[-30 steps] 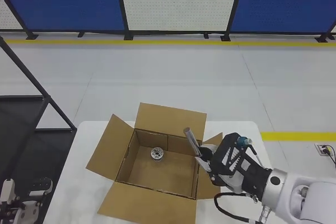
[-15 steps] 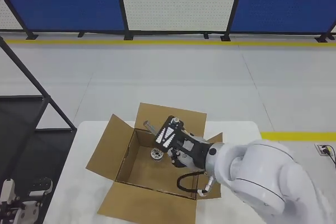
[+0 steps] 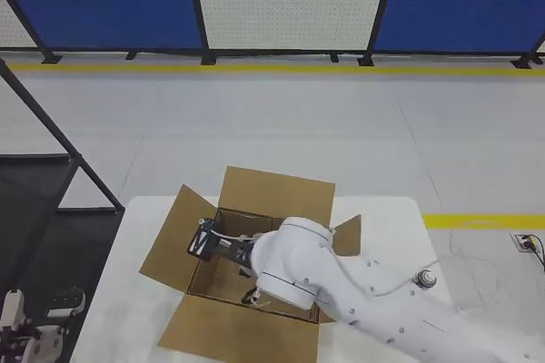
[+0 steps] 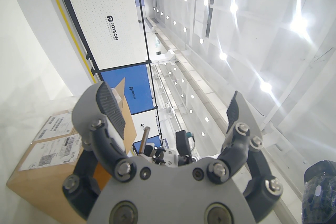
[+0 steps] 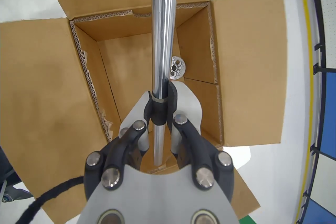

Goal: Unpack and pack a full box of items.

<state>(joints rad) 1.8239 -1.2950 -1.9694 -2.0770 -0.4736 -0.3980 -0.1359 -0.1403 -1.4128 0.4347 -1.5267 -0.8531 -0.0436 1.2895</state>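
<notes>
right hand [image 5: 160, 104] clamps the steel rod [image 5: 163, 25] around its middle; stiff, slick, likely heavy, so a mid-shaft hold steadies it. left hand [image 4: 170, 101] gapes wide, empty.

White table [image 3: 127, 309], open cardboard box [image 3: 277, 191] resting on it

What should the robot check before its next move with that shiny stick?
1. Right gripper shut tight on the shiny silver metal rod: ok.
2. Brown cardboard box has its flaps folded open: ok.
3. Small round metal disc with holes, in a box corner, is out of the rod's way: cannot tell.
4. Rod's far end is clear of the box walls: cannot tell.
5. Left gripper is open and empty: ok.
</notes>
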